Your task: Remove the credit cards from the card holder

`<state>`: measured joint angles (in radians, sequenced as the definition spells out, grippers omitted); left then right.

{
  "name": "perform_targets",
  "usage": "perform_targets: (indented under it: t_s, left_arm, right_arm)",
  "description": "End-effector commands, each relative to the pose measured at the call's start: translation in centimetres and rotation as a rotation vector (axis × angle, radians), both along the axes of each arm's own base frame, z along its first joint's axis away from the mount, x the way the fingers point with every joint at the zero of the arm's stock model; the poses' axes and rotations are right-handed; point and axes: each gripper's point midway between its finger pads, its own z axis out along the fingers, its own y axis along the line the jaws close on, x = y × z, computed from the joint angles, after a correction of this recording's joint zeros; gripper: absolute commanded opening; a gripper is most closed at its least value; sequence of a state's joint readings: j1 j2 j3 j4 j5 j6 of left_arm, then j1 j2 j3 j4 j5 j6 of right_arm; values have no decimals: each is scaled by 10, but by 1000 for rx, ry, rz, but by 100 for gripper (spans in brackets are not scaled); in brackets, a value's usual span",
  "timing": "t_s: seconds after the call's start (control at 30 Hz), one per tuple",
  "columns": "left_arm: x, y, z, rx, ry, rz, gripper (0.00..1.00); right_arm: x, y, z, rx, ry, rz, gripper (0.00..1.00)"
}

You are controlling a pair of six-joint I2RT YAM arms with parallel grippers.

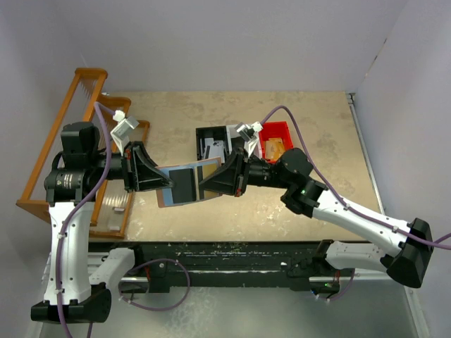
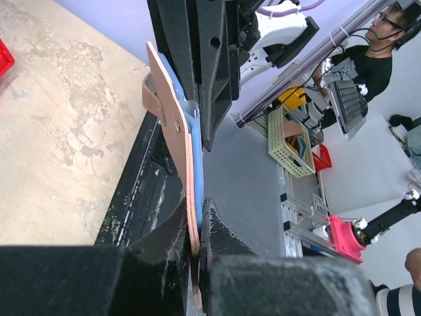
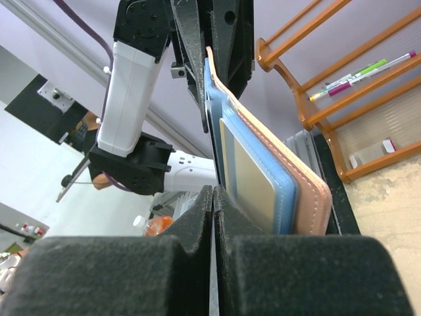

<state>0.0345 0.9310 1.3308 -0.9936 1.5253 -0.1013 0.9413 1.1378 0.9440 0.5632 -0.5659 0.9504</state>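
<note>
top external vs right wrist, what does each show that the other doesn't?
Only top external: the black bin and red bin, with a tan-orange card lying in the red one. Only right wrist: pens on the wooden rack. Both: a pale card tucked in the card holder's blue pockets, the left hand clamping the card holder, the right hand at its other edge.

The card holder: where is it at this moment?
In the top view, the card holder is in the air over the table, between the left gripper and the right gripper.
</note>
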Motion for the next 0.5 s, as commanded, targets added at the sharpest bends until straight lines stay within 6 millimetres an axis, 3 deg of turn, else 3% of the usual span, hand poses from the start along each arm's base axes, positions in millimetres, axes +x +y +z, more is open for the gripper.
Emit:
perform_targets:
  t_s: [0.0, 0.1, 0.17, 0.33, 0.47]
  left_arm:
    - [-11, 0, 13, -40, -34, -66, 3]
    - [-9, 0, 13, -37, -30, -60, 3]
    - [-9, 0, 13, -35, -29, -58, 3]
    - [-5, 0, 10, -24, -26, -37, 3]
    - [-2, 0, 8, -18, -20, -26, 3]
  right_arm:
    - [5, -1, 13, 37, -49, -29, 3]
    - [5, 9, 17, 51, -56, 9, 28]
    - [6, 14, 15, 52, -52, 22, 37]
    - [6, 20, 25, 73, -67, 41, 38]
    - [6, 23, 25, 79, -64, 52, 23]
